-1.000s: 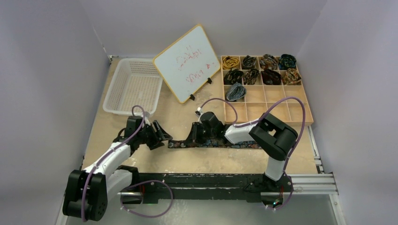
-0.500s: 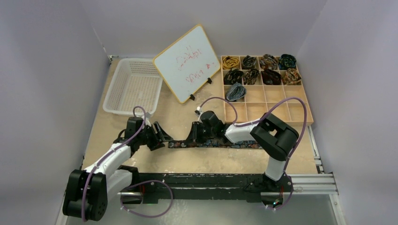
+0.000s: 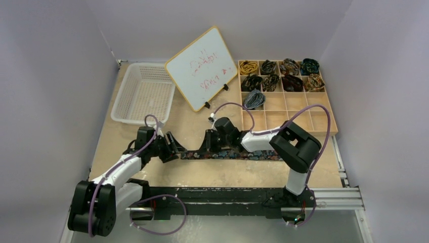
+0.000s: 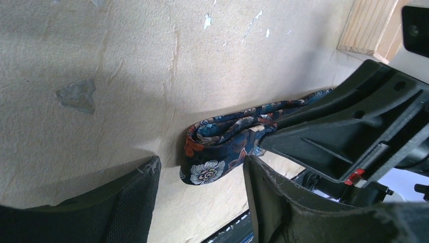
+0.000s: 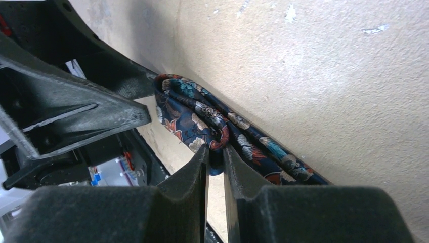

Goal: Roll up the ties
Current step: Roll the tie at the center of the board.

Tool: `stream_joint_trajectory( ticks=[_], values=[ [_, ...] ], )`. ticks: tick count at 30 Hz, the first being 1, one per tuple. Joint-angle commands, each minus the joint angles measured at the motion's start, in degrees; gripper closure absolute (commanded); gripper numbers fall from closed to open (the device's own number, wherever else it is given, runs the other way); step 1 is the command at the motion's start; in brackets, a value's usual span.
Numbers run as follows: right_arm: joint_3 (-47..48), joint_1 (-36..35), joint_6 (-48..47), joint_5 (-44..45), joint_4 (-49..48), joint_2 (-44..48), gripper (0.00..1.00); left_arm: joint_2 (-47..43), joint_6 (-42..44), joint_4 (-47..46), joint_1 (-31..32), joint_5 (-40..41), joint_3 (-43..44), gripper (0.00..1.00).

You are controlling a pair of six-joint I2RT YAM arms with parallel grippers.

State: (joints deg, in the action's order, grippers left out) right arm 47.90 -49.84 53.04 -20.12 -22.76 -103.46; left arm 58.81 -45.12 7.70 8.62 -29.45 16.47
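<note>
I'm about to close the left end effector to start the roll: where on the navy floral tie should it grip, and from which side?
Grip the navy floral tie at its folded-over end, the raised, doubled part; the rest lies flat. Come in along its length from that free end, where the open left end effector straddles it; the right end effector pinches just beyond.

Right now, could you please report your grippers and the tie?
Right gripper shut on navy floral tie. Left gripper open, the folded end between its fingers. Grippers crowded close together.
</note>
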Motion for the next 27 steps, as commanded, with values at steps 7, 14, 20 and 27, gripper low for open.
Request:
stream_joint_trajectory(
  ticks=[7, 14, 20, 27],
  values=[
    [-1.4, 1.0, 0.2, -1.2, -3.1, -3.8, 0.82, 1.8, 2.6, -6.1, -0.4, -3.4, -1.7, 0.42],
    [-3.2, 1.3, 0.8, -1.6, -3.8, -5.1, 0.81, 2.5, 2.9, -6.8, -0.4, -3.9, -2.8, 0.44],
    [-3.4, 1.6, 0.4, -4.4, -5.4, -6.9, 0.81, 4.3, 4.3, -5.5, -0.4, -6.7, -1.2, 0.46],
    [-3.4, 2.0, 0.0, -5.2, -5.9, -8.0, 0.82, 5.1, 3.2, -9.3, -0.3, -7.3, -3.3, 0.49]
  ],
)
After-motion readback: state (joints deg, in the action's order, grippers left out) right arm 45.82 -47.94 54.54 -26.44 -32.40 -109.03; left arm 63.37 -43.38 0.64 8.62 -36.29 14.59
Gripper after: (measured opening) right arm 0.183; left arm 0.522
